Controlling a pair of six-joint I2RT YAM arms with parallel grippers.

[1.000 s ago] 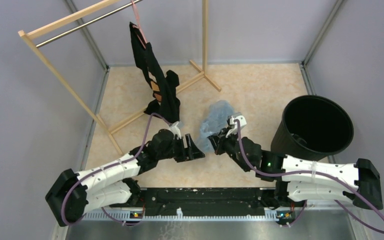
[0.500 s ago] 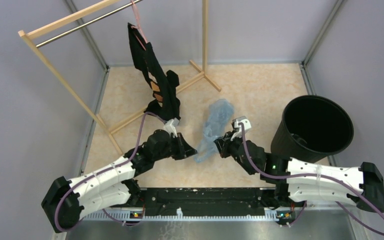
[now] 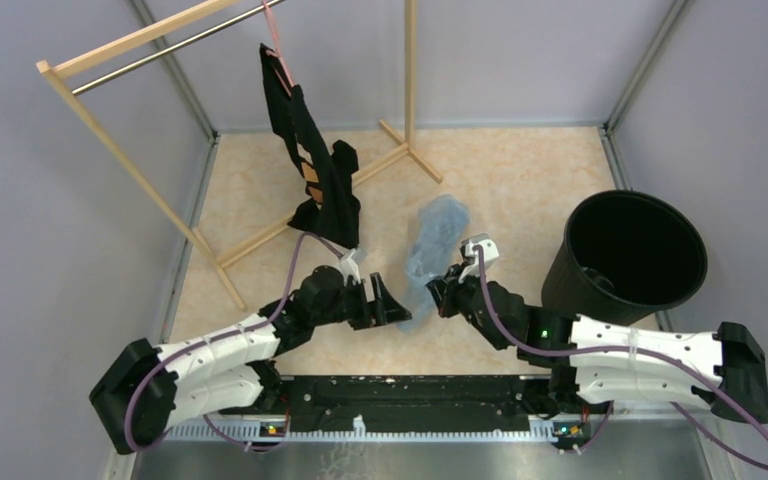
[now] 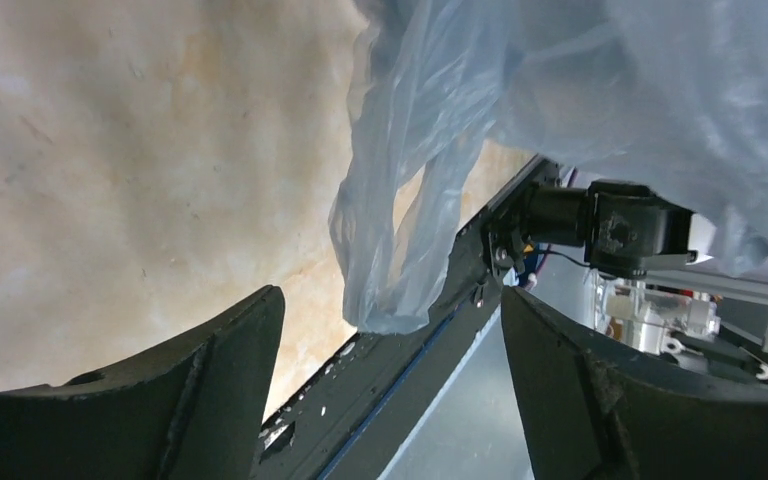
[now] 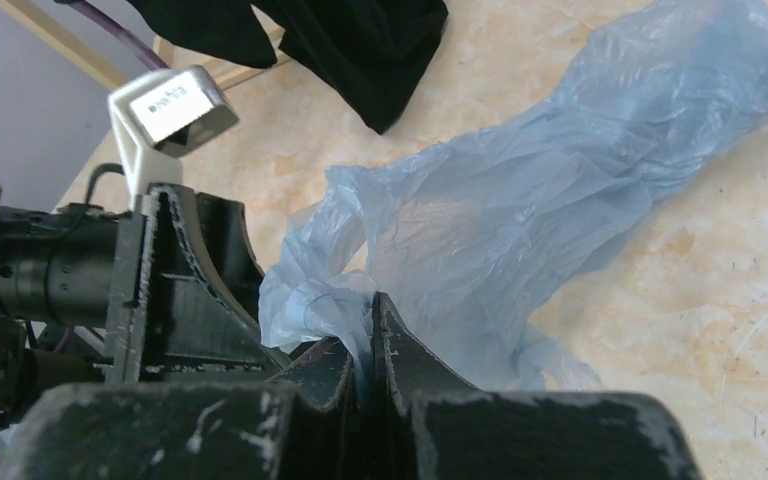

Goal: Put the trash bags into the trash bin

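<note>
Trash bag (image 3: 430,250): mid-counter, near end pinched shut in right gripper (image 3: 435,294); not yet binned. Left gripper (image 3: 396,305): jaws spread, empty, just beside. Trash bin (image 3: 697,250): right edge; carry and drop outstanding.

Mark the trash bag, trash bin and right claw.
trash bag (image 3: 438,226): top view, crumpled upper part.
trash bin (image 3: 558,272): top view, ribbed outer wall.
right claw (image 5: 365,342): right wrist view, between fingertips pinching the bag.

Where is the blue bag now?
In the top view the bag is mid-table, left of the bin and right of the black garment; its near end is pinched by the right hand.
</note>
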